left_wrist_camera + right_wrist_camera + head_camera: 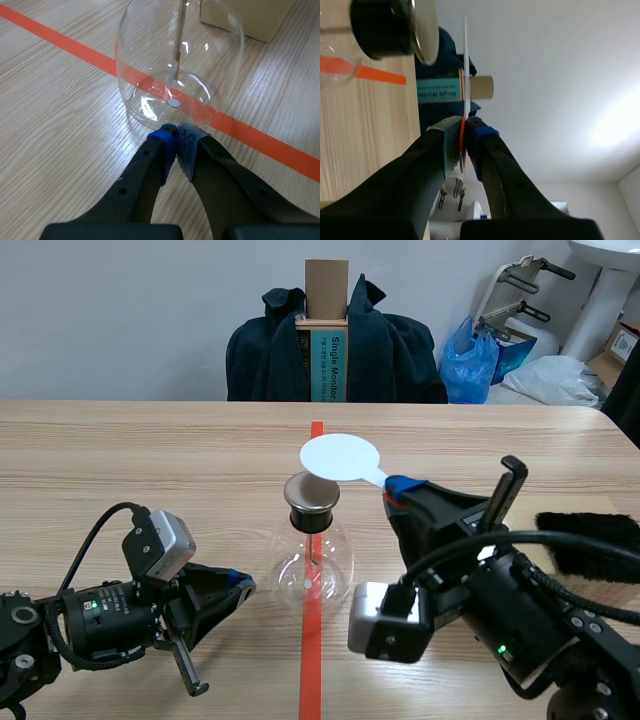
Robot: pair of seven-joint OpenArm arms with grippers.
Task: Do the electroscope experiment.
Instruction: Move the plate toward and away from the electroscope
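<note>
Left gripper (237,586) (176,136): fingers closed, blue pads pressed together, nothing between them. It lies low over the table (120,460), tips pointing at the lower wall of the electroscope flask (313,562) (180,60). The tips are just beside the glass; contact cannot be confirmed.

Electroscope flask: stands upright on the orange tape line (311,660), between the two arms. Long axis vertical, round clear bulb below, dark neck and metal cap (312,493) (422,35) on top. A thin rod (180,35) hangs straight down inside the bulb.

White disc (340,456) (466,60): a round plate on a short handle, lying level with the table, flat face down toward the cap. It sits over the far edge of the cap; the right wrist view shows a clear gap between them. Its long axis runs from the handle, at the right, across to the plate over the flask.

Right gripper (398,487) (464,134): clamped on the disc's handle, the thin plate edge-on between its pads.

Black fur cloth (590,543): lies on a pale board at the table's right edge, well apart from the flask
</note>
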